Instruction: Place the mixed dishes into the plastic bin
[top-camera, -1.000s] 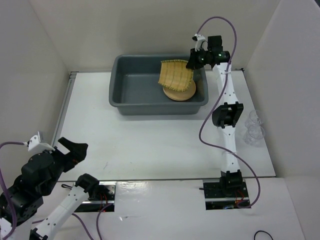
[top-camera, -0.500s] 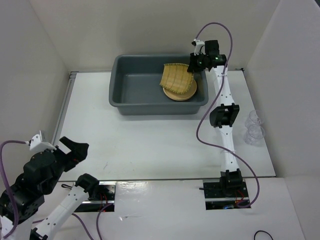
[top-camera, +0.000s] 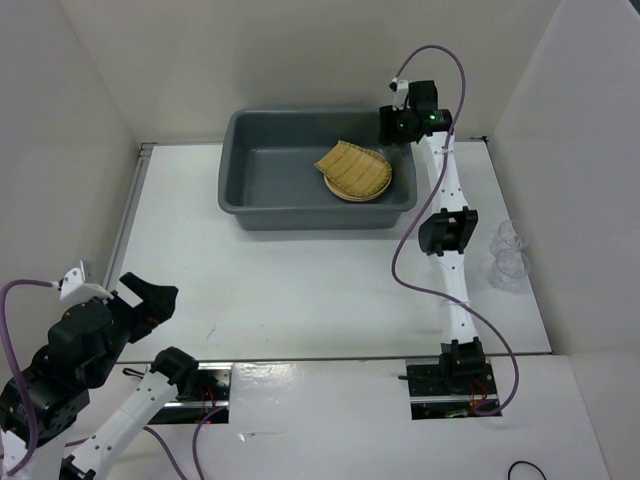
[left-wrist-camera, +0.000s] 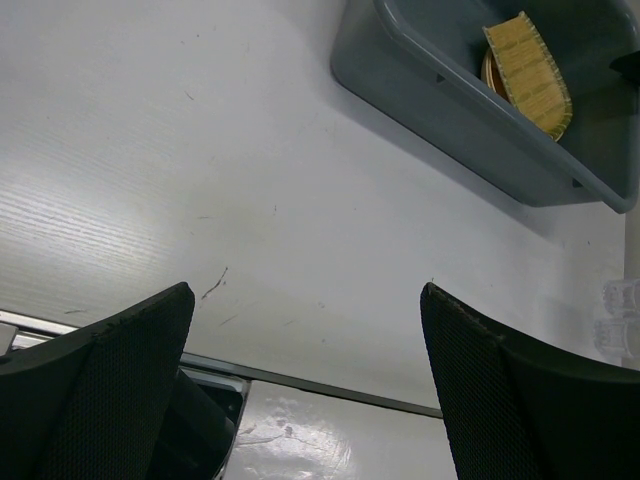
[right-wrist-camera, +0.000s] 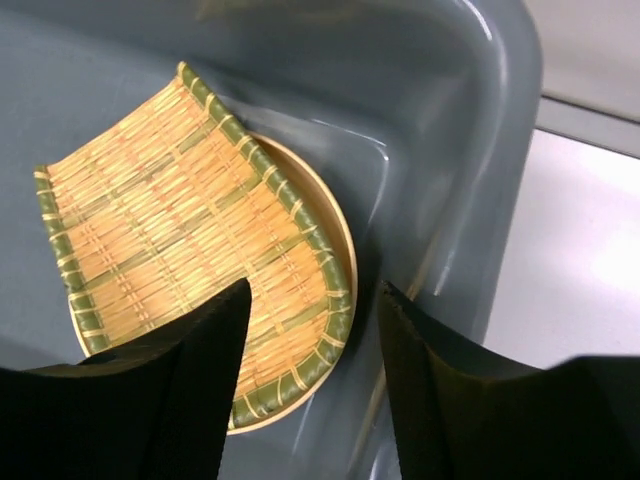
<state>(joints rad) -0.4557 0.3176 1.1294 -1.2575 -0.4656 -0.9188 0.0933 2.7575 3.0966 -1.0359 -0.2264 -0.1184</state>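
The dark grey plastic bin (top-camera: 300, 214) stands at the back of the table. Inside its right end a yellow woven tray (top-camera: 352, 167) with a green rim lies flat on a round yellow-orange plate (top-camera: 357, 194). My right gripper (top-camera: 392, 125) hovers open above the bin's right end, holding nothing. In the right wrist view the tray (right-wrist-camera: 170, 220) covers most of the plate (right-wrist-camera: 337, 225), just below the right gripper (right-wrist-camera: 315, 288). My left gripper (left-wrist-camera: 306, 290) is open and empty over the table's near left. Two clear glasses (top-camera: 508, 250) stand at the right wall.
White walls close in the table on the left, back and right. The bin's right wall (right-wrist-camera: 440, 150) rises right beside my right fingers. In the left wrist view, the bin (left-wrist-camera: 440, 95) is far ahead and the glasses (left-wrist-camera: 615, 320) sit at the right edge.
My right gripper has opened and let go of the woven tray, which dropped from a tilted hold to lie flat on the plate. The left arm stayed still.
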